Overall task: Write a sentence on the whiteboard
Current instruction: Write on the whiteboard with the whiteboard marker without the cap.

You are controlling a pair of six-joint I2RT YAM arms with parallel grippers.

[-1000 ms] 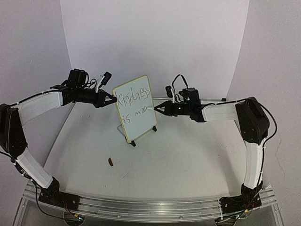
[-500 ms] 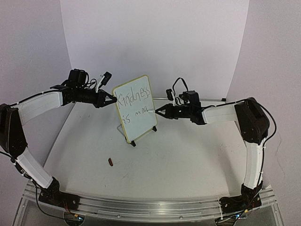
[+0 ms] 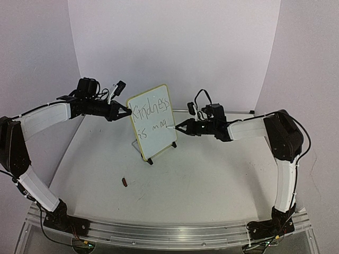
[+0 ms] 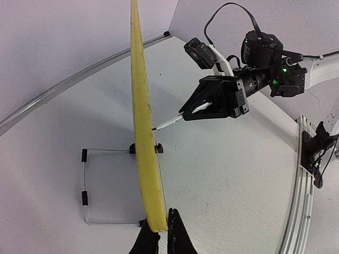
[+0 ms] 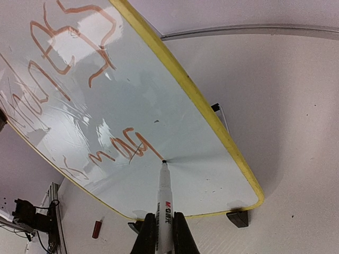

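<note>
Whiteboard: upright on feet, mid-table, between arms, face toward right arm.
Left gripper: jaws pinching board's yellow frame edge, bracing it.
Right gripper: jaws pressed on marker.
Sentence: "Kindness" on top line, "is mag" below; "ic" not yet written.
Marker tip: touching board at lower end of the "g"'s tail.
Step, as judged: light, even tip pressure; small strokes rightward; left brace firm so board cannot tip.
</note>
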